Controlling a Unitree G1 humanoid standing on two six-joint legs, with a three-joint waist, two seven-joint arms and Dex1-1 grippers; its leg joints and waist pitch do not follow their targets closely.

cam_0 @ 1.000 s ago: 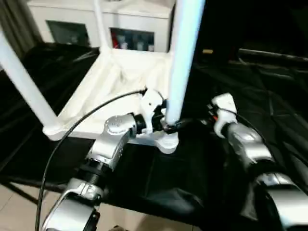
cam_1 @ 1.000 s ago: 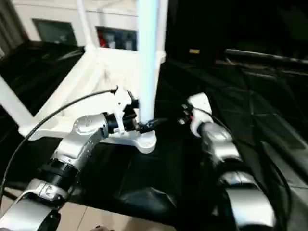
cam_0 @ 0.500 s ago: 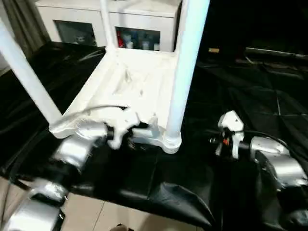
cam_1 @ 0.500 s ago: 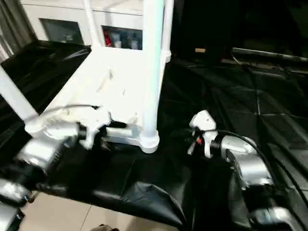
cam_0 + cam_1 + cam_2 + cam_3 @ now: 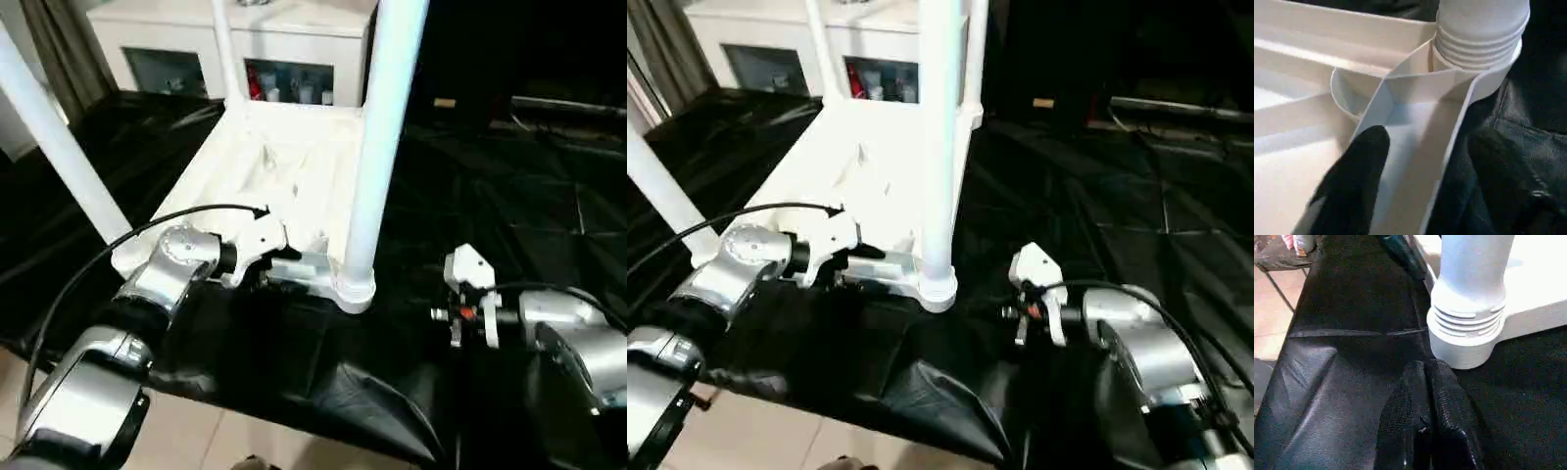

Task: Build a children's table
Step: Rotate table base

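Head stereo pair looks fwd/down; both wrist cams sit close, sharing the near corner socket (image 5: 1467,335).

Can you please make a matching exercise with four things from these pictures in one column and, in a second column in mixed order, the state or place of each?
Column one:
1. left end effector
2. right end effector
3. nearest leg
4. white cabinet

Column two:
a. standing upright in a corner socket
b. fingers together, above the black cloth
c. behind the children's table, glass doors
d. fingers apart, astride the table's front rim

Pairs: 1-d, 2-b, 3-a, 4-c
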